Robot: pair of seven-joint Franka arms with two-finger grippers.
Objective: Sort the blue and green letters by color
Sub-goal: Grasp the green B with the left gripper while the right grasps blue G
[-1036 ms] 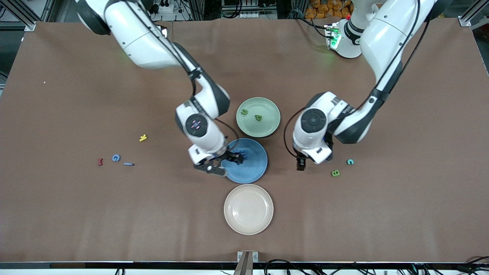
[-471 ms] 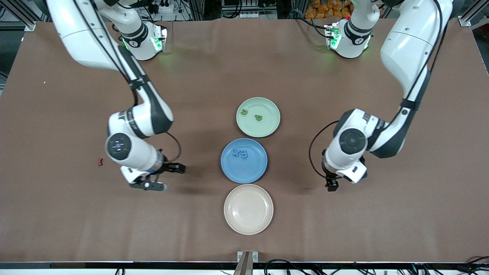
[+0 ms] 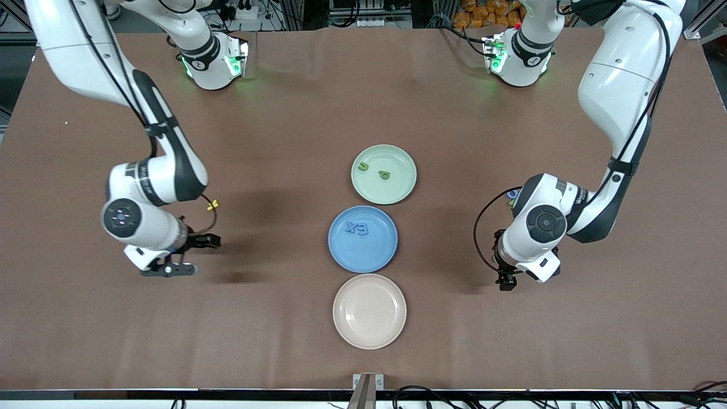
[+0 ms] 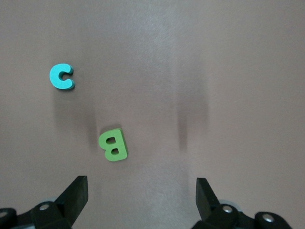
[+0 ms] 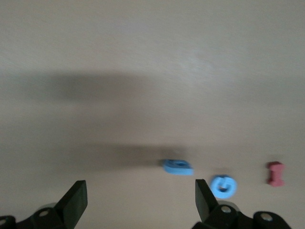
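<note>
Green B [image 4: 113,145] and teal C [image 4: 61,77] on table [image 3: 284,142] below open, empty left claw [image 4: 140,200]. Blue letters [image 5: 178,166] and red piece [image 5: 275,173] beneath open, empty right claw [image 5: 138,202].

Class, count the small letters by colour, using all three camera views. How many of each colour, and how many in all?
Green letters: 4, two on the green plate, plus the B and one by the left arm
Blue letters: 5, two on the blue plate, three loose
Teal letter C: 1
Yellow letter: 1
Red letter: 1
Total: 12
</note>
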